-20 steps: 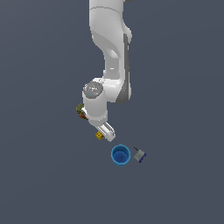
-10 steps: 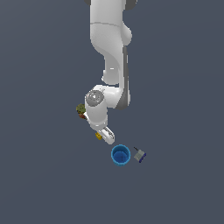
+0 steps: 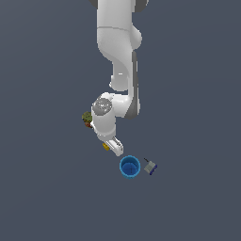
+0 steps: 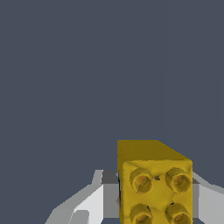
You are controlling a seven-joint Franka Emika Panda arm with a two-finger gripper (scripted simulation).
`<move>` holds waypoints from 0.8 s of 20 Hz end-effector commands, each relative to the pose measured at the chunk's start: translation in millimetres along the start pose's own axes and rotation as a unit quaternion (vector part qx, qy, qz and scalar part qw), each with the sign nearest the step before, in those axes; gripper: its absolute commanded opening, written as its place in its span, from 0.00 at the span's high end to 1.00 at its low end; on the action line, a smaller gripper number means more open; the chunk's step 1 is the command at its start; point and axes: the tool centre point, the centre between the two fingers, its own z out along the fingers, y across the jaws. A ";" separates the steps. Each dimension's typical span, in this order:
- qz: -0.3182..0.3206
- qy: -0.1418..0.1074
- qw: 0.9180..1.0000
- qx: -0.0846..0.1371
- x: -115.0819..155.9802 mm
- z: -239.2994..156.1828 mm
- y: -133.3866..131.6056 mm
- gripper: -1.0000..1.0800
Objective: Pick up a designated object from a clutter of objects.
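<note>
The designated object, a tiny yellow studded block, fills the lower part of the wrist view, and in the exterior view it is a yellow speck beside the hand. My gripper is down at floor level with a finger on each side of the block. The jaws are closed on it, and I see no gap at its sides. The rest of the clutter of objects is an olive multicoloured box half hidden behind the wrist, a round blue cup and a small grey block.
The blue cup sits just to the exterior view's right of the gripper, with the grey block right beside it. The white arm reaches down from the top of the exterior view. Plain dark grey floor lies all around.
The arm has lowered and the hand has come down toward the floor at the yellow block. The cup, grey block and olive box have not moved.
</note>
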 end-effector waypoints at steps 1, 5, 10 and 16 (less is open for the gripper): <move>0.000 0.000 1.000 0.000 0.2 0.2 0.2 1.00; 0.000 0.000 1.000 0.000 0.2 -0.3 0.0 1.00; 0.000 0.000 1.000 0.000 2.4 -10.4 -1.5 1.00; 0.000 0.000 1.000 0.000 9.1 -41.0 -6.2 1.00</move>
